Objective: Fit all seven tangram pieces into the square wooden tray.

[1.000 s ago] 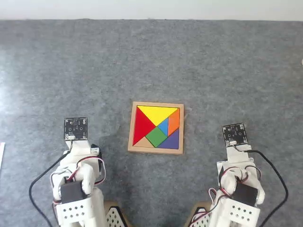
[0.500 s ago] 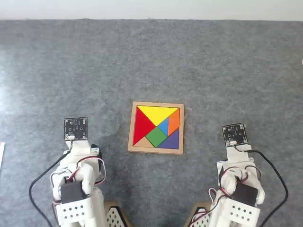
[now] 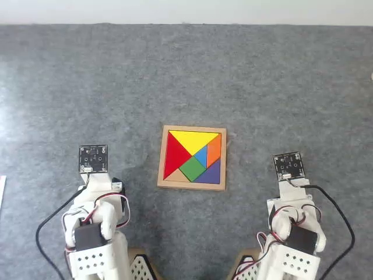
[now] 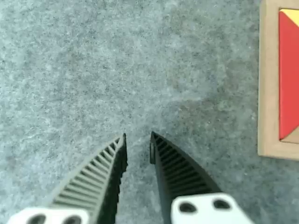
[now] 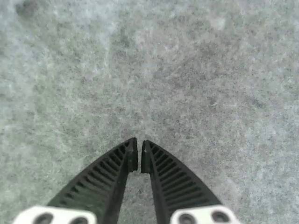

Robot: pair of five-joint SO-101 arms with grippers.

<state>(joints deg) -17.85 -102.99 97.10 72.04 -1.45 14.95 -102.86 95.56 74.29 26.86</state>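
The square wooden tray [image 3: 192,186] lies at the table's middle. In it sit a yellow triangle [image 3: 193,140], a red triangle [image 3: 175,154], a blue triangle [image 3: 201,156], an orange piece [image 3: 214,149], a green square [image 3: 192,168] and a purple triangle [image 3: 212,173]. The near-left corner [image 3: 172,174] is tan; I cannot tell whether that is a piece or bare wood. My left gripper [image 4: 138,136] hangs over bare carpet beside the tray's rim [image 4: 267,79], its fingers a narrow gap apart and holding nothing. My right gripper [image 5: 139,141] is shut over bare carpet.
Grey carpet [image 3: 186,76] covers the table. The left arm [image 3: 96,216] and the right arm [image 3: 294,221] are drawn back at the near edge, one on each side of the tray. A white edge [image 3: 2,189] shows at the far left.
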